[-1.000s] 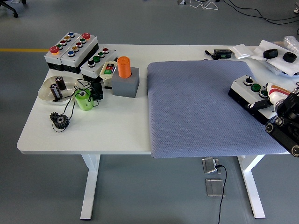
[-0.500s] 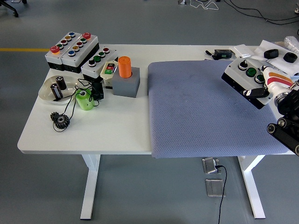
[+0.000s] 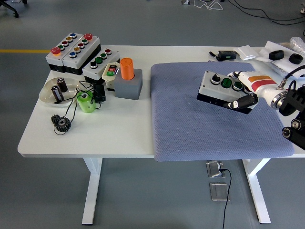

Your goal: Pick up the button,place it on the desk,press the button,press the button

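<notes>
Grey workshop floor surrounds a white desk (image 3: 95, 129) half covered by a blue-grey quilted mat (image 3: 190, 124). Above the mat's right part, the right hand (image 3: 243, 90) is clamped around the right end of a white-topped, black-based push-button box (image 3: 218, 88), thumb along its near side, carrying it slightly tilted. It looks rigid, boxy, moderately light and smooth-sided, so gripping across the short end suits it.

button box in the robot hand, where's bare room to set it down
The grey mat left of and in front of the button box, held by the right robot hand, is bare. So is the table's near-left strip. The far-left corner is crowded.
</notes>
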You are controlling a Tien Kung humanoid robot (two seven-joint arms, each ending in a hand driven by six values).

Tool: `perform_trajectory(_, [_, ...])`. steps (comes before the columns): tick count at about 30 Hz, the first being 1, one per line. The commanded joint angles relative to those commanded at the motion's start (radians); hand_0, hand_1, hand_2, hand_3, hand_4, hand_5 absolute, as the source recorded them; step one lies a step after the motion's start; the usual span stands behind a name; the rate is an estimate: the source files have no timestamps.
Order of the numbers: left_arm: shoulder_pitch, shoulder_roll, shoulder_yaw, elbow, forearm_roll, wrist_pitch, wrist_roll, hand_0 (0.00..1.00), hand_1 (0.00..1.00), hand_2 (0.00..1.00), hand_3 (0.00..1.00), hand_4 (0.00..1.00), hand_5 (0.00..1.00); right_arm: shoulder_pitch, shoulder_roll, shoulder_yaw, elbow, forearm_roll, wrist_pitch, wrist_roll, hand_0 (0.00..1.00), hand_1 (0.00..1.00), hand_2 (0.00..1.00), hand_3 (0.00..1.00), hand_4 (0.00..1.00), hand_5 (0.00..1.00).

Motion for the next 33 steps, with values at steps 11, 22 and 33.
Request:
perform_trajectory(11, [0.001, 0.0, 0.002, 0.0, -0.001, 0.002, 0.0, 0.686, 0.763, 0.792, 0.615, 0.408, 0.938, 0.042, 0.052, -0.139, -0.07, -0.059, 0.054, 0.115, 0.188, 0.093, 0.277, 0.43, 0.504, 0.002])
perform_trajectory(22, [0.0, 0.0, 0.006, 0.0, -0.004, 0.001, 0.0, 0.685, 0.762, 0.793, 0.613, 0.406, 0.935, 0.028, 0.057, -0.125, -0.077, -0.1, 0.106, 0.065, 0.334, 0.303, 0.433, 0.552, 0.636, 0.177])
perform_trajectory(33, [0.001, 0.0, 0.012, 0.0, -0.01, 0.001, 0.0, 0.685, 0.761, 0.792, 0.611, 0.406, 0.934, 0.013, 0.049, -0.098, -0.085, -0.135, 0.144, 0.056, 0.588, 0.507, 0.695, 0.937, 0.821, 0.258])
